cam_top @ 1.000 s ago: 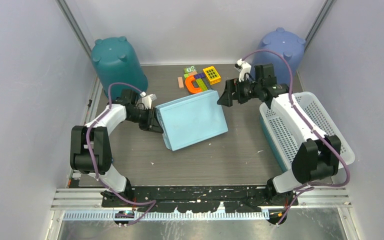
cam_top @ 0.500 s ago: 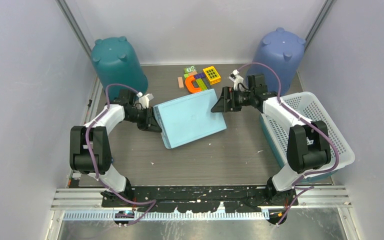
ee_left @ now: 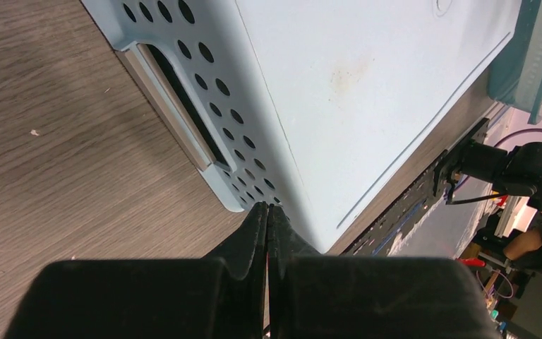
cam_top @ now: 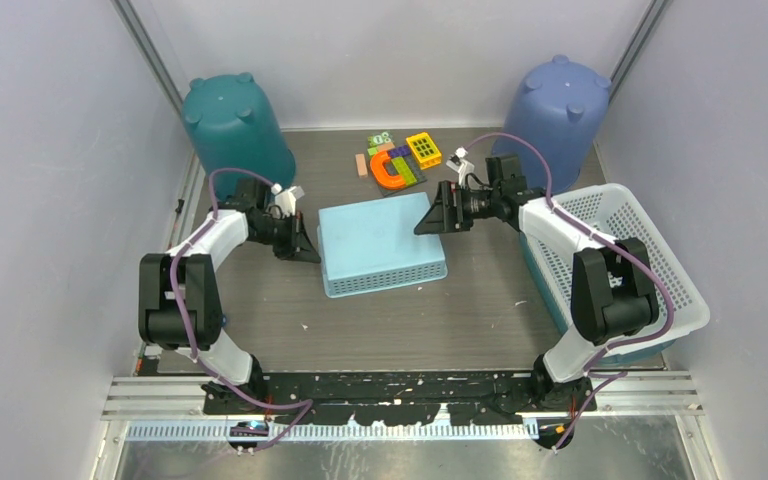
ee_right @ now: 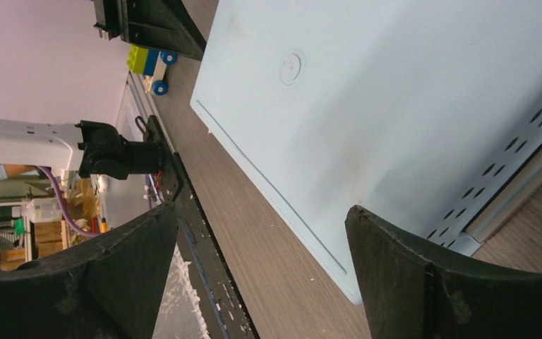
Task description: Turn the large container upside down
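Bare surface (cam_top: 410,325) lies open in front of the upturned container (cam_top: 382,240). Behind it a toy pile (cam_top: 397,160) narrows the gap, and a white basket (cam_top: 650,250) blocks the right side.

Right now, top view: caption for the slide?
Light-blue container lies bottom-up; left fingers shut beside it, right fingers open at its far corner.

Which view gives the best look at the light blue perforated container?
Top external: the whole light blue container shows, base up, with all its edges in frame. The left wrist view shows only part of its base and one perforated wall; the right wrist view shows much the same.
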Robot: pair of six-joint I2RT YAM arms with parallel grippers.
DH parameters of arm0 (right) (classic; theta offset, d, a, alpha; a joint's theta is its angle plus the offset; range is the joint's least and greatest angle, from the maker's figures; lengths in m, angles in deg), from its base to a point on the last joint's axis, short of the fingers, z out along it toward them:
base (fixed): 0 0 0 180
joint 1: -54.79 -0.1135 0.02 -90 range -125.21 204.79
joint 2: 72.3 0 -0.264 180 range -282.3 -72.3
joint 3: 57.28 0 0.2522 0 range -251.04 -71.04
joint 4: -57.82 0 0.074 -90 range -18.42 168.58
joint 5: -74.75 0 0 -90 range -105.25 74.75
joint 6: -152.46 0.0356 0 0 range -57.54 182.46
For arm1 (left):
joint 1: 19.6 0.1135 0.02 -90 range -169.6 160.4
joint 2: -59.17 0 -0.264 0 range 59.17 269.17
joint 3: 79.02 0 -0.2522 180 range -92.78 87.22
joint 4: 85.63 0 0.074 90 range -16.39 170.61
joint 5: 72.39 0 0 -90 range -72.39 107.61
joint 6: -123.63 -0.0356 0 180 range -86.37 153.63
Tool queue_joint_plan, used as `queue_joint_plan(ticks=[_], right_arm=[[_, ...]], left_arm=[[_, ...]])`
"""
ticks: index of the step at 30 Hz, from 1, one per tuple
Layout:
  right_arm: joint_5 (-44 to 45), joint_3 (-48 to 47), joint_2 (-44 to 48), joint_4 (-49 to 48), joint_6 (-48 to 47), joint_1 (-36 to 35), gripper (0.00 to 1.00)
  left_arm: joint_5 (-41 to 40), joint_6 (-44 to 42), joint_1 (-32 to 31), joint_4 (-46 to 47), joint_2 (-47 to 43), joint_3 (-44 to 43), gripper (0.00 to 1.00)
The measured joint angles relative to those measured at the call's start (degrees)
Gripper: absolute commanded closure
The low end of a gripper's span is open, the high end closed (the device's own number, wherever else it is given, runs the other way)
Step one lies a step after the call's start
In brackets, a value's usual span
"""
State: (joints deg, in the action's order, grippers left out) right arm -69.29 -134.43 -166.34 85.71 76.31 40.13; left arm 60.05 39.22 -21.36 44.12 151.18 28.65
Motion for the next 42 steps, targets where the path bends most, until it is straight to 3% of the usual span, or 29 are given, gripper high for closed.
queue_joint_plan(ticks=[7, 10, 17, 23, 27, 35, 42], right_arm=[[0.17, 0.00, 0.00, 0.72, -0.52, -0.61, 0.07], [0.90, 0.00, 0.00, 1.09, -0.83, -0.61, 0.07], [2.95, 0.00, -0.61, 1.46, -1.68, -0.98, 0.07], [5.05, 0.00, -0.81, 2.58, -2.99, -3.96, 0.05], [10.10, 1.11, 1.38, 2.62, -3.91, -5.64, 0.02], [22.56, 2.12, 8.92, 2.16, -5.90, -3.91, 0.02], [25.00, 1.46, 1.86, 3.85, -6.16, -3.76, 0.03]], left_arm=[[-1.36, 0.00, 0.00, 0.02, -1.57, 0.00, 1.00], [-2.16, -0.02, 0.00, 0.13, -4.83, 0.02, 0.94], [-4.24, -0.42, 0.00, 1.14, -14.19, 0.00, 0.53], [-5.77, -1.36, 0.00, 1.57, -17.94, 0.00, 0.33], [-6.49, -1.99, 0.00, 2.08, -18.38, 0.00, 0.02], [-9.16, -6.05, 0.00, -1.03, -19.50, -1.90, 0.00], [-14.23, -12.59, 0.00, -5.77, -26.08, -2.99, 0.00]])
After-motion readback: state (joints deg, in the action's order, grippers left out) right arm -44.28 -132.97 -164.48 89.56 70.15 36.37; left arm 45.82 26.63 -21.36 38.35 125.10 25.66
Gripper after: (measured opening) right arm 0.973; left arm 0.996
